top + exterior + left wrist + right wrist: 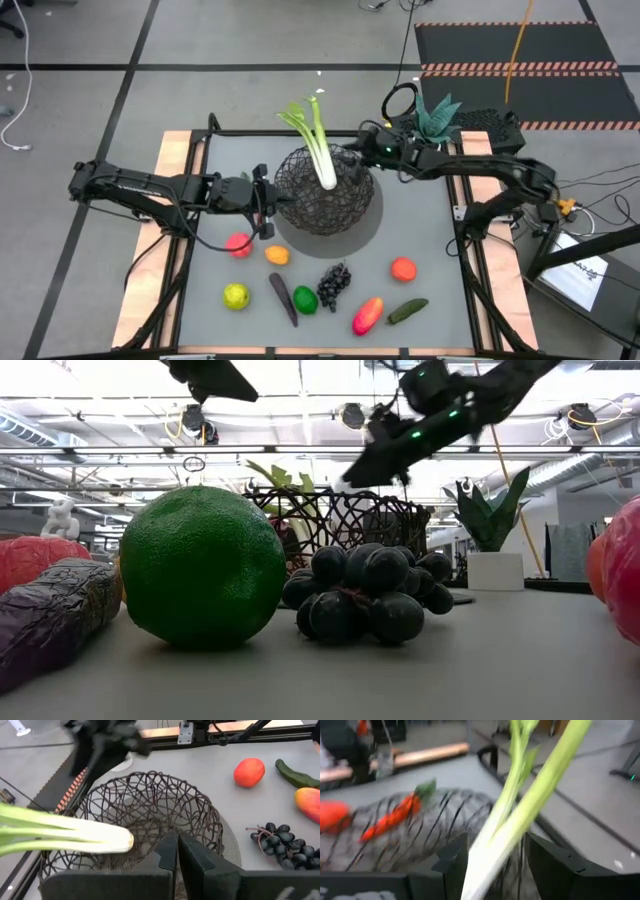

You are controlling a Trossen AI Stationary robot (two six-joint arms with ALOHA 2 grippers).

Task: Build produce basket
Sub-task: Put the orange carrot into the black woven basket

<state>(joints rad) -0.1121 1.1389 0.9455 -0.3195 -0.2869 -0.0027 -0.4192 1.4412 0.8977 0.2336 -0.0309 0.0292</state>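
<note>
A: Where does the basket (325, 190) stand, and is anything in it?

B: It sits toward the far middle of the desk (420, 240); the leek (318, 150) leans over it, white end down inside the wire and green leaves sticking up past the far rim; the right wrist view also shows a carrot (395, 815) lying on the desk to the left of the basket.

A: Who has the leek?

B: The right claw (495, 855) is over the basket's far side with its fingers part open and clear of the stalk; the left claw (177, 855) is clenched on nothing, just beside the basket's near-left rim.

A: So how far along, in your judgement?

B: Early; one piece is going in and most is left. On the desk in front of the basket lie a red fruit (238, 244), a small orange fruit (277, 256), a yellow-green fruit (236, 296), the eggplant (283, 298), a green fruit (305, 299), the grapes (334, 284), another orange fruit (403, 268), a red-and-yellow fruit (367, 315) and the cucumber (407, 311); all well apart from the basket.
</note>
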